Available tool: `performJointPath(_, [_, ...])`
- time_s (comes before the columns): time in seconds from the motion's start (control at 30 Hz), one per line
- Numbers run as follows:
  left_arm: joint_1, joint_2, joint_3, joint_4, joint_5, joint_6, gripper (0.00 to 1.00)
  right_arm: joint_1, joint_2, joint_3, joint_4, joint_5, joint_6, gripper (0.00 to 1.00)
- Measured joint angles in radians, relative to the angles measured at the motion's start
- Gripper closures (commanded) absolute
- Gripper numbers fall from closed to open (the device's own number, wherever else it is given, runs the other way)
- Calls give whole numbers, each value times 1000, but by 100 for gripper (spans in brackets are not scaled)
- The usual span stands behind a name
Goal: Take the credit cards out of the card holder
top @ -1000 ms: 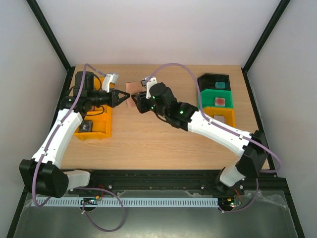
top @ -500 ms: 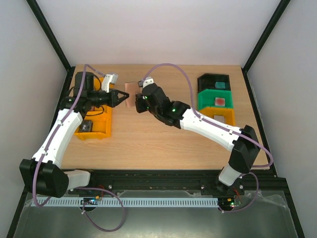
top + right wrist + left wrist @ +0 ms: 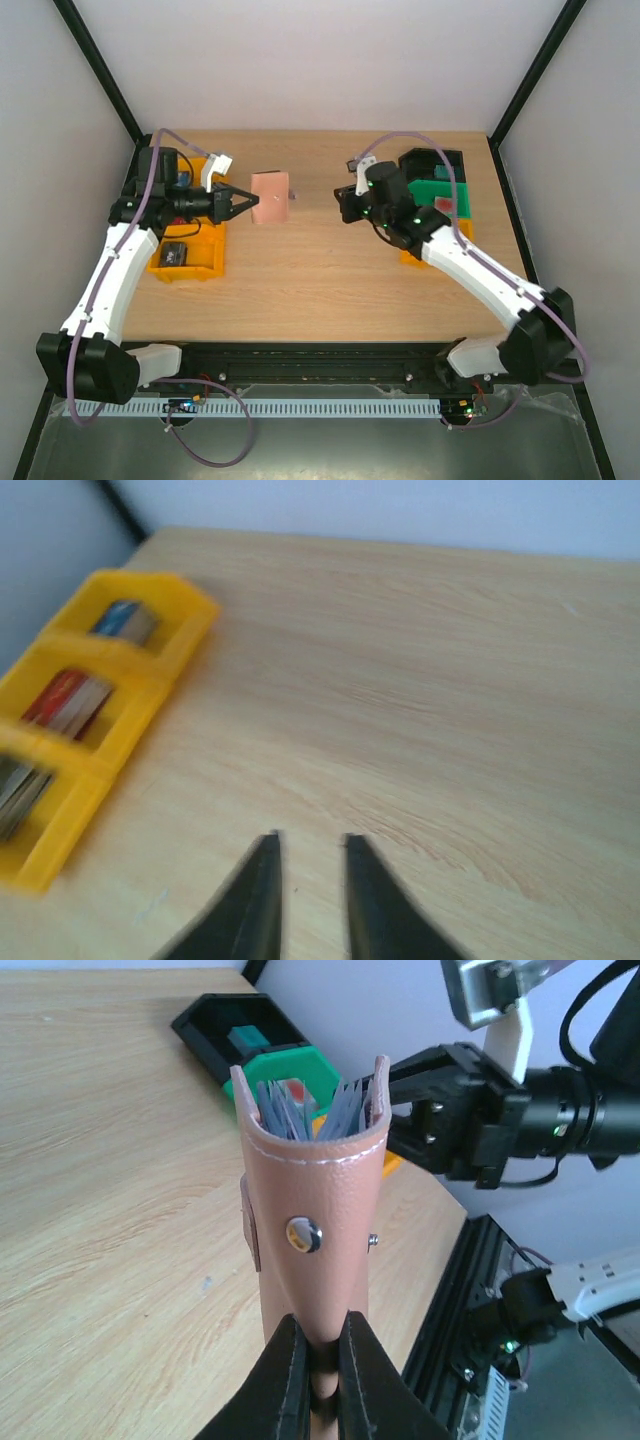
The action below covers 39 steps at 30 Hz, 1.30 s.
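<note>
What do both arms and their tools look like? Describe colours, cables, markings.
Left arm and right arm: white shells, black joints, a lilac cable looping along each. Left tool and right tool: black and tapered. Green lights on the right arm.

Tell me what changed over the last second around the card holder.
The right tool left the holder and swung right, toward the green bin; no card shows between its nearly closed jaws. The left tool stays clamped on the holder, cards still inside.
</note>
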Motion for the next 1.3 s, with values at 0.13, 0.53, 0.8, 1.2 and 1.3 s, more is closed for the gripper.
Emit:
performJointPath(0.13, [2,1,71,-133,57,129,98,-62,-137,-53,46,-277,-66,44])
performJointPath(0.53, [2,-31,247,-468,252,508,98,-88,-81,-26,291,-879,-32,21])
performJointPath(0.8, [2,-31,238,-467,270,502,98,-20,-64,6,309,-988,-51,21])
performJointPath(1.2, [3,-31,206,-468,276,511,98,15,-2,98,304,-997,-82,34])
performJointPath(1.3, [3,-31,206,-477,281,528,98,23,10,104,306,-1004,-84,63])
